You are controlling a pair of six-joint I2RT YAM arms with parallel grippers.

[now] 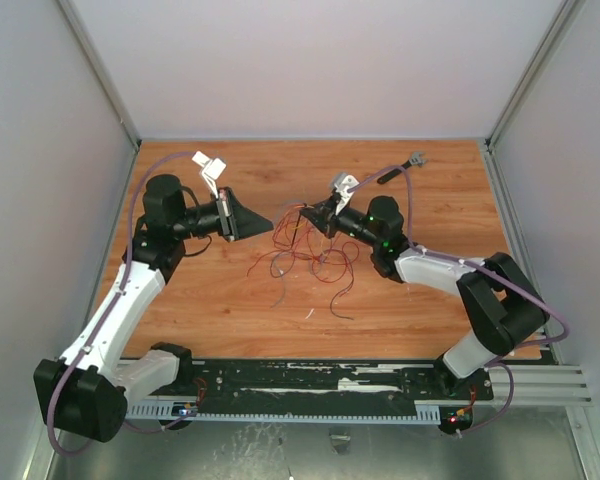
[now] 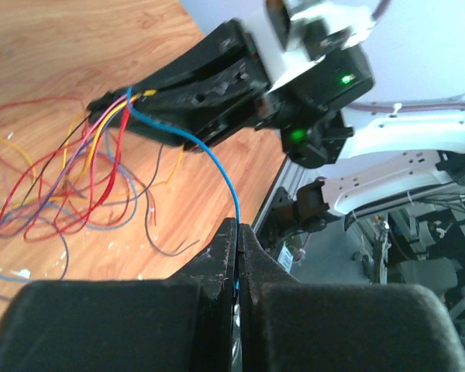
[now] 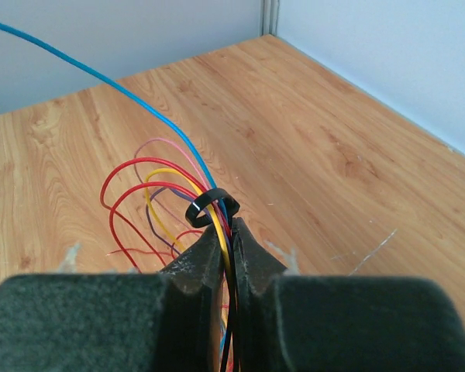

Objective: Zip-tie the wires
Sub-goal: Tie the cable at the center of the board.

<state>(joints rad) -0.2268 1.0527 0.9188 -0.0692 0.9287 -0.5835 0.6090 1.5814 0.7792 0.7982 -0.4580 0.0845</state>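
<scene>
**Bundle pinched at right, one strand held at left**

The desk [image 1: 210,320] carries the loose wires [image 1: 305,255], which are spread between the arms. The right end effector [image 3: 226,232] is clamped on their gathered ends. The left end effector [image 2: 237,232] is closed on one blue strand [image 2: 217,167], which runs left–right between the two. A black loop, probably the zip tie [image 3: 195,211], rings the bundle right at the right fingertips, so the right arm is nearer. Its tail is visible.

No text, label, brand, number or sign can be read anywhere.

Overhead view looks down; close wrist views, seemingly facing, share the wires [image 2: 112,128].
</scene>
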